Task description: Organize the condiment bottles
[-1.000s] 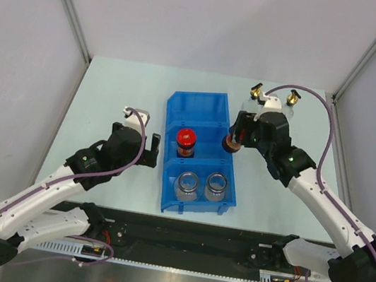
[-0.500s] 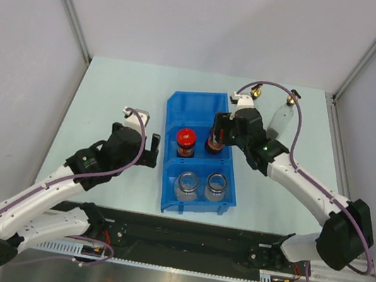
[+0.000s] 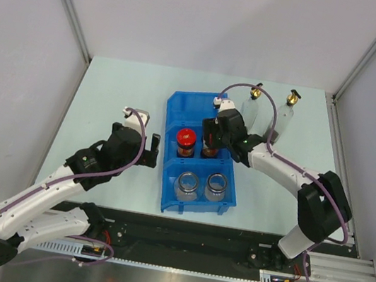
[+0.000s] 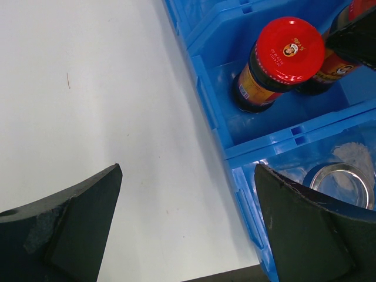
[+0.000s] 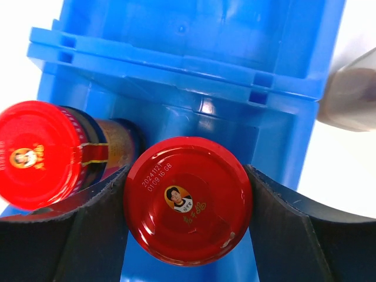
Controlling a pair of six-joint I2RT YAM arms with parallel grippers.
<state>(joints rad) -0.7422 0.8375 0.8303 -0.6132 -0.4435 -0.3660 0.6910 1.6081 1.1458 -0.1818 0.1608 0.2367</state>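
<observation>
While your right jaws clamp a red-lidded jar (image 5: 188,198) in the middle compartment of the blue bin (image 3: 195,106) | step: placing | next: settle it, release upright | left jaws wide, empty

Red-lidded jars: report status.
Right gripper shut on second red-lidded jar, in bin, middle compartment, beside first jar. Left gripper open. Tall bottles outside bin. Nothing in the way.

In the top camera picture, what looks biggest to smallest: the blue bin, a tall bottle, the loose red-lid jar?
1. blue bin, by far the largest
2. tall bottle
3. loose red-lid jar, smallest
</observation>
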